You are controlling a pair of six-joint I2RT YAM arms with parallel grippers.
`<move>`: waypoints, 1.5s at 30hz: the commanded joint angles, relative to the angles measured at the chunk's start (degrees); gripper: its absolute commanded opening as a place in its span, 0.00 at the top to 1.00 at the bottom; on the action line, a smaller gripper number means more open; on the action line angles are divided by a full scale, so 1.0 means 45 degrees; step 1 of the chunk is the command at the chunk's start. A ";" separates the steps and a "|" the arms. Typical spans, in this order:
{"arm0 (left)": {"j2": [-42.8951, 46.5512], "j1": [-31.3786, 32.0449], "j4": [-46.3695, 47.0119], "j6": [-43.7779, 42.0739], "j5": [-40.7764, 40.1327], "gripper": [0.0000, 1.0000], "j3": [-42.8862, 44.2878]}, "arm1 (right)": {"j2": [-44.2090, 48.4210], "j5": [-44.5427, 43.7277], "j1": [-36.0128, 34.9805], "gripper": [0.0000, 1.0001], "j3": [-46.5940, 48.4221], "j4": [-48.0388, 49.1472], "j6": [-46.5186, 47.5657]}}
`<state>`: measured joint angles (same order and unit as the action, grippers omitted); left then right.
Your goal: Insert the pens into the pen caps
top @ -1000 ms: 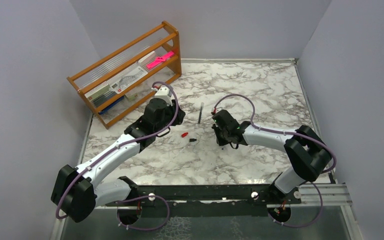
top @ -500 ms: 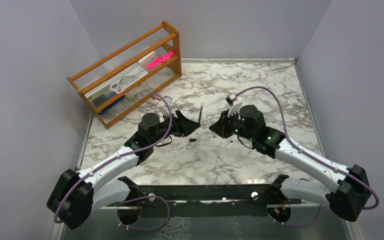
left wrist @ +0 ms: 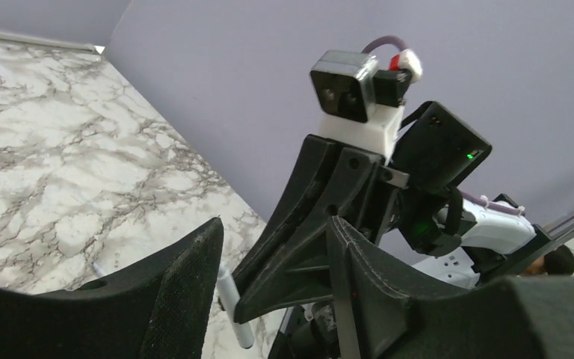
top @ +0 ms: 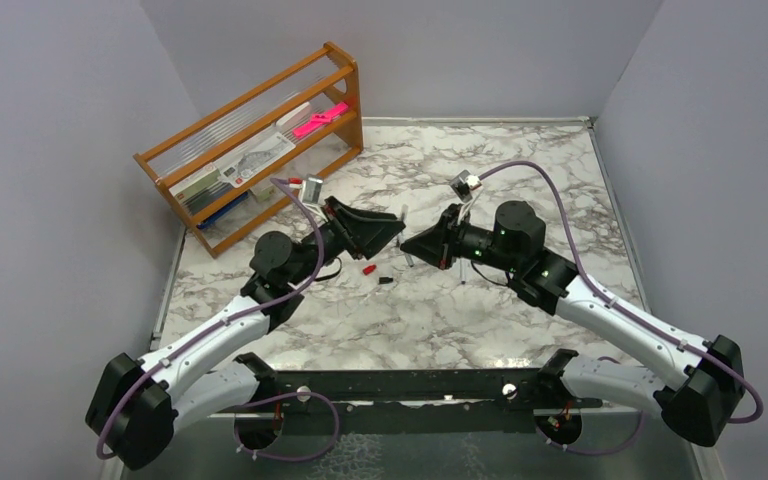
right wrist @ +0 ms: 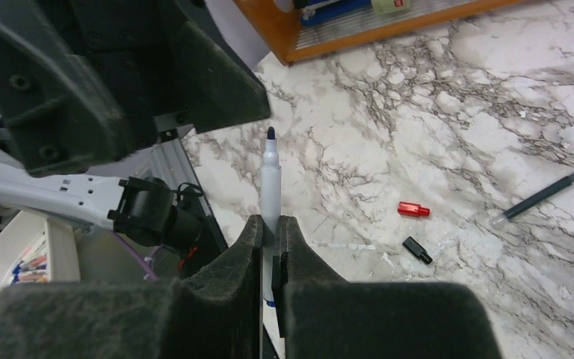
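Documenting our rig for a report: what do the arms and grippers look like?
The left arm and right arm have white link shells and chunky black joints, each trailing a purple cable. The left gripper and right gripper have black, wedge-shaped, rough-textured fingers, each topped by a grey camera on a white mount.

1. Three thin plastic stick pens: two white-barrelled pens (right wrist: 270, 183), one black-barrelled pen (right wrist: 549, 191).
2. Two tiny tube caps: one red cap (right wrist: 413, 210), one black cap (right wrist: 417, 250).
3. One orange wooden rack (top: 354, 105).
4. One flat bright-pink object (top: 320, 119).
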<state>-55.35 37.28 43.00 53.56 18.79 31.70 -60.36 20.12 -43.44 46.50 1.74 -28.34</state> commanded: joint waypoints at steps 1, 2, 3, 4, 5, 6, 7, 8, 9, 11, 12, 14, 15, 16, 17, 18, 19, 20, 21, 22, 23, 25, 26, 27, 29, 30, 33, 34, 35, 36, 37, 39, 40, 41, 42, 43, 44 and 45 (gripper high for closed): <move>-0.0728 0.0133 0.0527 -0.0184 0.0360 0.46 0.0120 | 0.0247 0.0859 -0.0032 0.99 -0.0092 0.1460 -0.0350; -0.0871 0.0144 0.0544 -0.0157 0.0416 0.46 0.0159 | 0.0327 0.0834 -0.0034 0.99 -0.0208 0.1712 -0.0437; -0.0974 0.0182 0.0556 -0.0136 0.0432 0.46 0.0218 | 0.0351 0.0848 -0.0034 0.99 -0.0249 0.1866 -0.0506; -0.1024 0.0248 0.0597 -0.0143 0.0425 0.46 0.0257 | 0.0317 0.0872 -0.0029 0.99 -0.0168 0.1883 -0.0470; -0.1040 0.0319 0.0624 -0.0186 0.0377 0.46 0.0303 | 0.0279 0.0919 -0.0033 0.99 -0.0056 0.1804 -0.0435; -0.1022 0.0358 0.0637 -0.0230 0.0335 0.46 0.0341 | 0.0236 0.0941 -0.0034 0.99 0.0033 0.1760 -0.0382; -0.0993 0.0394 0.0639 -0.0241 0.0268 0.46 0.0370 | 0.0184 0.0942 -0.0034 0.99 0.0120 0.1681 -0.0365; -0.0975 0.0421 0.0644 -0.0242 0.0250 0.47 0.0408 | 0.0123 0.0910 -0.0022 0.99 0.0236 0.1613 -0.0353; -0.0948 0.0441 0.0640 -0.0242 0.0270 0.51 0.0446 | 0.0109 0.0901 -0.0032 0.99 0.0294 0.1568 -0.0330; -0.0945 0.0480 0.0647 -0.0243 0.0397 0.71 0.0526 | 0.0106 0.0799 -0.0029 0.99 0.0367 0.1553 -0.0357; -0.0925 0.0500 0.0640 -0.0252 0.0437 0.80 0.0549 | 0.0121 0.0744 -0.0033 0.99 0.0369 0.1585 -0.0362; -0.0915 0.0506 0.0641 -0.0126 0.0473 0.92 0.0570 | 0.0177 0.0559 -0.0034 0.99 0.0360 0.1620 -0.0417; -0.0889 0.0515 0.0642 -0.0101 0.0474 0.97 0.0559 | 0.0208 0.0501 -0.0034 0.99 0.0342 0.1685 -0.0431; -0.0869 0.0507 0.0642 -0.0063 0.0442 1.00 0.0553 | 0.0232 0.0465 -0.0034 0.99 0.0290 0.1738 -0.0467; -0.0825 0.0505 0.0652 0.0044 0.0370 1.00 0.0521 | 0.0269 0.0477 -0.0034 0.99 0.0260 0.1784 -0.0505; -0.0788 0.0515 0.0655 0.0109 0.0248 1.00 0.0487 | 0.0305 0.0530 -0.0034 0.98 0.0185 0.1880 -0.0532; -0.0725 0.0507 0.0643 0.0141 0.0126 1.00 0.0476 | 0.0351 0.0602 -0.0034 0.90 0.0093 0.1982 -0.0587; -0.0685 0.0505 0.0644 0.0148 -0.0009 1.00 0.0484 | 0.0364 0.0855 -0.0034 0.80 -0.0019 0.2110 -0.0584; -0.0648 0.0505 0.0630 0.0090 -0.0107 1.00 0.0545 | 0.0356 0.1056 -0.0034 0.72 -0.0079 0.2172 -0.0535; -0.0631 0.0505 0.0626 0.0036 -0.0238 1.00 0.0625 | 0.0335 0.1152 -0.0034 0.68 -0.0102 0.2121 -0.0497; -0.0654 0.0508 0.0630 -0.0010 -0.0338 1.00 0.0745 | 0.0313 0.1161 -0.0032 0.66 -0.0102 0.2015 -0.0441; -0.0837 0.0494 0.0602 -0.0061 -0.0387 1.00 0.1092 | 0.0336 0.0982 -0.0033 0.66 -0.0137 0.1851 -0.0357; -0.0987 0.0487 0.0588 -0.0085 -0.0327 1.00 0.1308 | 0.0362 0.0935 -0.0034 0.66 -0.0162 0.1844 -0.0304; -0.1167 0.0491 0.0564 -0.0096 -0.0203 1.00 0.1494 | 0.0361 0.0870 -0.0034 0.66 -0.0161 0.1807 -0.0246; -0.1436 0.0496 0.0563 -0.0052 -0.0084 1.00 0.1767 | 0.0305 0.0878 -0.0034 0.66 -0.0121 0.1737 -0.0164; -0.1533 0.0499 0.0590 -0.0062 -0.0082 1.00 0.1857 | 0.0253 0.0880 -0.0034 0.66 -0.0087 0.1710 -0.0135; -0.1765 0.0486 0.0595 -0.0085 -0.0021 1.00 0.2092 | 0.0192 0.0754 -0.0034 0.78 -0.0086 0.1804 -0.0168; -0.1838 0.0486 0.0585 -0.0091 0.0060 1.00 0.2139 | 0.0190 0.0713 -0.0034 0.89 -0.0098 0.1872 -0.0182; -0.1884 0.0491 0.0581 -0.0069 0.0151 1.00 0.2147 | 0.0207 0.0679 -0.0034 0.97 -0.0089 0.1947 -0.0187; -0.1914 0.0496 0.0590 -0.0052 0.0223 1.00 0.2136 | 0.0241 0.0682 -0.0034 0.99 -0.0095 0.2066 -0.0170; -0.1935 0.0487 0.0584 -0.0077 0.0311 0.97 0.2108 | 0.0280 0.0675 -0.0034 0.99 -0.0143 0.2208 -0.0156; -0.1910 0.0488 0.0591 -0.0012 0.0472 0.84 0.2002 | 0.0376 0.0504 -0.0034 0.99 -0.0150 0.2373 -0.0179; -0.1868 0.0503 0.0601 0.0048 0.0481 0.71 0.1925 | 0.0389 0.0404 -0.0034 0.99 -0.0213 0.2544 -0.0250; -0.1807 0.0505 0.0617 0.0126 0.0465 0.60 0.1813 | 0.0420 0.0318 -0.0034 0.99 -0.0270 0.2771 -0.0373; -0.1728 0.0505 0.0639 0.0146 0.0434 0.57 0.1704 | 0.0409 0.0281 -0.0034 0.99 -0.0318 0.3009 -0.0520; -0.1665 0.0505 0.0671 0.0155 0.0395 0.56 0.1595 | 0.0391 0.0234 -0.0034 0.99 -0.0329 0.3163 -0.0616; -0.1572 0.0515 0.0680 0.0149 0.0369 0.59 0.1496 | 0.0350 0.0219 -0.0029 0.99 -0.0316 0.3288 -0.0675; -0.1516 0.0524 0.0678 0.0122 0.0375 0.64 0.1430 | 0.0305 0.0185 -0.0024 0.99 -0.0285 0.3371 -0.0734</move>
<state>-63.86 39.16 44.53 54.22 19.09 39.57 -59.83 22.85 -43.44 45.58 11.66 -30.26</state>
